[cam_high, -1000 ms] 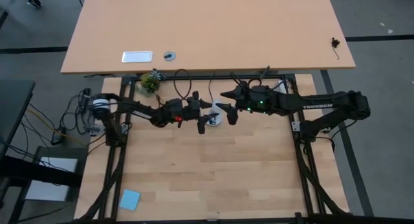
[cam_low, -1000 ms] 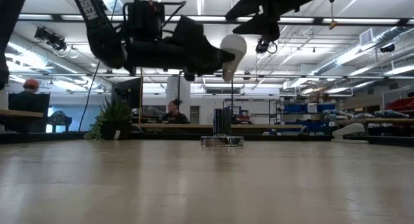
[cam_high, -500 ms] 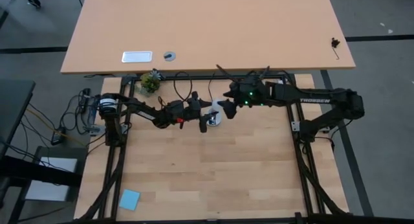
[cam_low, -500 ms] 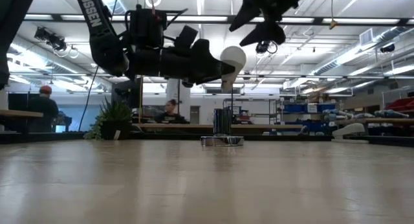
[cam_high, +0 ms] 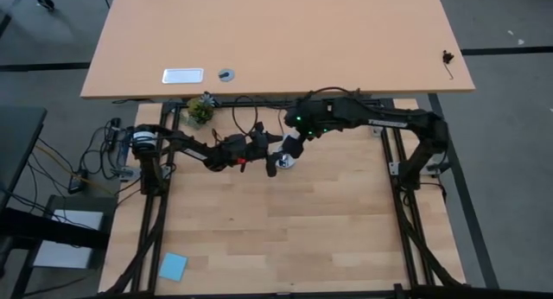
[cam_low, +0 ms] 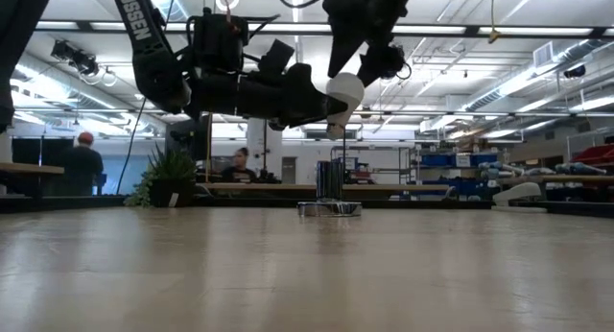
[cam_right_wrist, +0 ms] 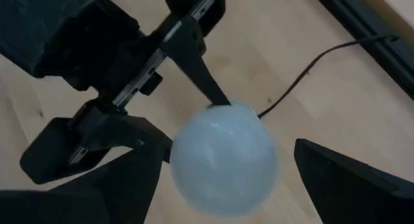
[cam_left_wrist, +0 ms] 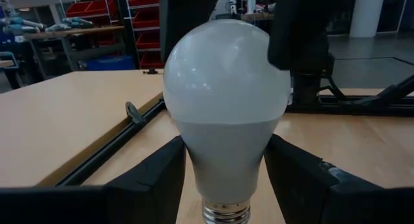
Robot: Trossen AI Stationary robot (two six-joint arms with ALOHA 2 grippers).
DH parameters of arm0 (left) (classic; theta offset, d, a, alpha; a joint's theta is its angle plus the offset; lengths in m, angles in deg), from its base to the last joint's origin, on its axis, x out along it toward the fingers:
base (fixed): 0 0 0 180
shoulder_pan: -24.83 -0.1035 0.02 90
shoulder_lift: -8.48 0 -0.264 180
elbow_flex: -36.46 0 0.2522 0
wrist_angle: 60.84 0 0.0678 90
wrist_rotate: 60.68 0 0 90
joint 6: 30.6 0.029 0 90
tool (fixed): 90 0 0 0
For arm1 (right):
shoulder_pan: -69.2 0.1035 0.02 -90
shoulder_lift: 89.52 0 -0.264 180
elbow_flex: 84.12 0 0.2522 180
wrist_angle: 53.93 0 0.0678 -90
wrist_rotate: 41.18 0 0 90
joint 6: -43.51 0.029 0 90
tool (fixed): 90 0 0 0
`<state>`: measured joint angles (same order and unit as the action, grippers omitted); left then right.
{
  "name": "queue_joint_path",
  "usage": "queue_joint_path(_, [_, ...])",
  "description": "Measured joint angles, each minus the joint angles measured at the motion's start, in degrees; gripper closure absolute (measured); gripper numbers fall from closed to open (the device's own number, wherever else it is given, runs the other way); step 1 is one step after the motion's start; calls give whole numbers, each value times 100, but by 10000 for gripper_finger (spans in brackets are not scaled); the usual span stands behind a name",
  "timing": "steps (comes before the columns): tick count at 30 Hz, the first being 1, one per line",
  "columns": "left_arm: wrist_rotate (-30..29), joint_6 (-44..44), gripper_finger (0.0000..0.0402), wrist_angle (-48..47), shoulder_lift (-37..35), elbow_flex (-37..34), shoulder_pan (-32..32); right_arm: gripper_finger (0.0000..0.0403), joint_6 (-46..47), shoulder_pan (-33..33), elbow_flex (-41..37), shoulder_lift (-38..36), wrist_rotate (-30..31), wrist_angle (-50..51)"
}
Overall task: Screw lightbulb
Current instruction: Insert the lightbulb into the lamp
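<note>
The white lightbulb (cam_low: 344, 88) hangs dome up, screw base (cam_left_wrist: 226, 214) down, high above the round silver socket disc (cam_low: 329, 209) on the table. My left gripper (cam_low: 336, 107) reaches in from the table's left and is shut on the bulb (cam_left_wrist: 226, 101). My right gripper (cam_low: 365, 61) is open above the bulb. Its two fingers stand on either side of the dome (cam_right_wrist: 223, 156), and I cannot tell whether they touch it. In the high view both grippers meet over the socket (cam_high: 285, 162). My left gripper pinches the bulb's tapered neck (cam_left_wrist: 194, 166) below the dome, between its two fingers (cam_left_wrist: 294, 179). The fingers come level from the table's left. The bulb stands upright in the hold, lifted clear, with its screw base pointing down at the socket.
The socket's black cord (cam_right_wrist: 310, 62) runs off toward the far rail. A small plant (cam_high: 200, 110) stands at the far left corner and a blue note (cam_high: 173, 265) lies near the front left. A second table (cam_high: 276, 40) lies beyond. People (cam_low: 84, 159) show in the room behind.
My right gripper has swung toward the table's left and far side and come down over the bulb, turning so that its open fingers straddle the dome. My left gripper has kept the bulb over the socket.
</note>
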<state>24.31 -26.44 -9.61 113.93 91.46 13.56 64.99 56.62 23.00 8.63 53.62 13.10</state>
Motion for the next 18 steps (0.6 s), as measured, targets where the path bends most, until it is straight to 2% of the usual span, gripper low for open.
queue_joint_path(6, [0, 9, 195, 11, 0, 0, 0, 54, -33, -21, 38, 88, -194, 104])
queue_joint_path(18, [19, -2, 195, 151, -2, 0, 0, 112, -23, -26, 36, 117, -205, 98])
